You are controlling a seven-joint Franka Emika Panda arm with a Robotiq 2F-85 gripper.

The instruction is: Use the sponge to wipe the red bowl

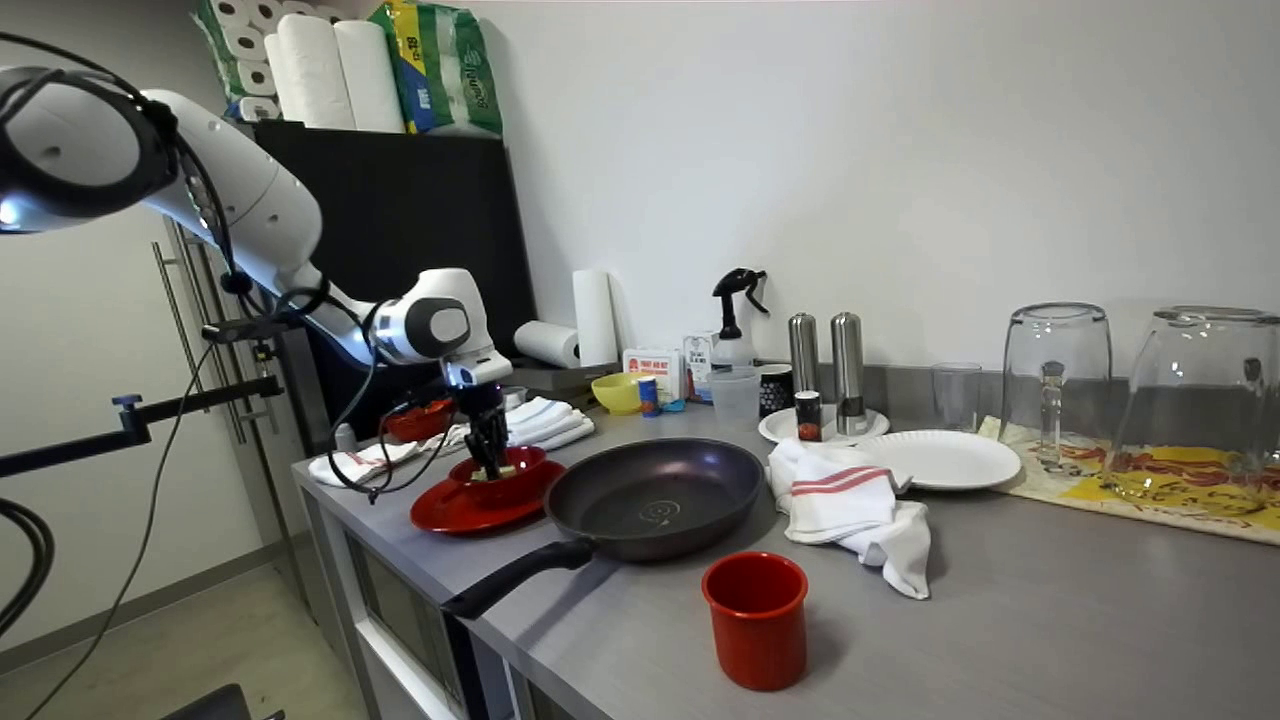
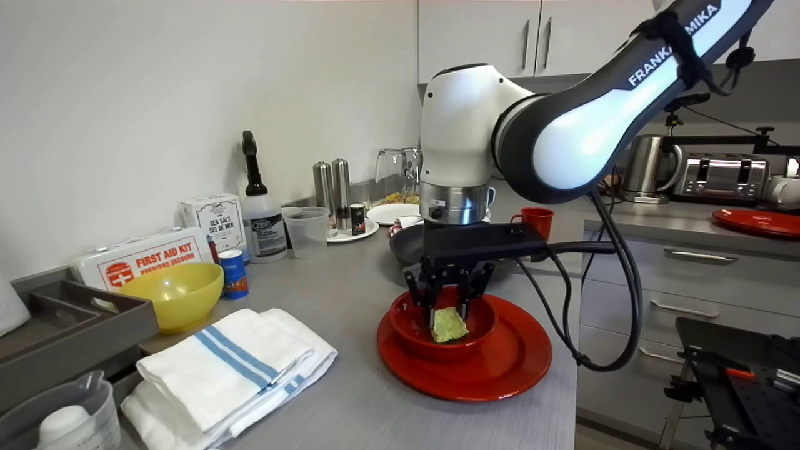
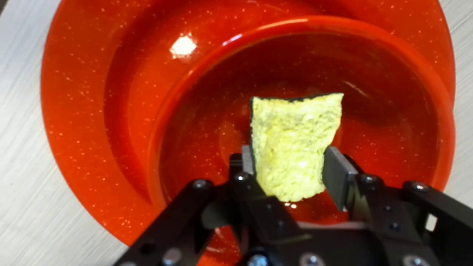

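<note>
Jaws partly apart, one on each side of the yellow-green sponge [image 3: 295,144], squeezed onto it; gap is just the sponge's width. Sponge shows a dark edge in the wrist view and sticks out past the jaws. It's down inside the red bowl [image 3: 402,111]; touching the bowl's bottom or not, can't tell. Bowl is mouth-up, off-centre on a bigger red plate [image 2: 519,369], plate flat on the grey tabletop [image 2: 356,400] near its edge. Arm [image 2: 459,125] is above the bowl, black cables [image 2: 636,306] looping out to the side.

Next to the plate: black frying pan [image 1: 650,490], contact unclear. Beside the pan: upright red cup [image 1: 760,640] and a rumpled white towel [image 1: 850,510] with red stripes. On another side of the plate: folded white towels [image 2: 231,369] with blue stripes, then a yellow bowl [image 2: 181,300] and first aid kit [image 2: 147,256]. Along the wall: spray bottle [image 2: 265,231], two steel mills [image 1: 847,365] on a white plate [image 1: 778,430], a paper plate [image 1: 940,460], two big glass jugs [image 1: 1057,340] on a patterned mat [image 1: 1070,485].
</note>
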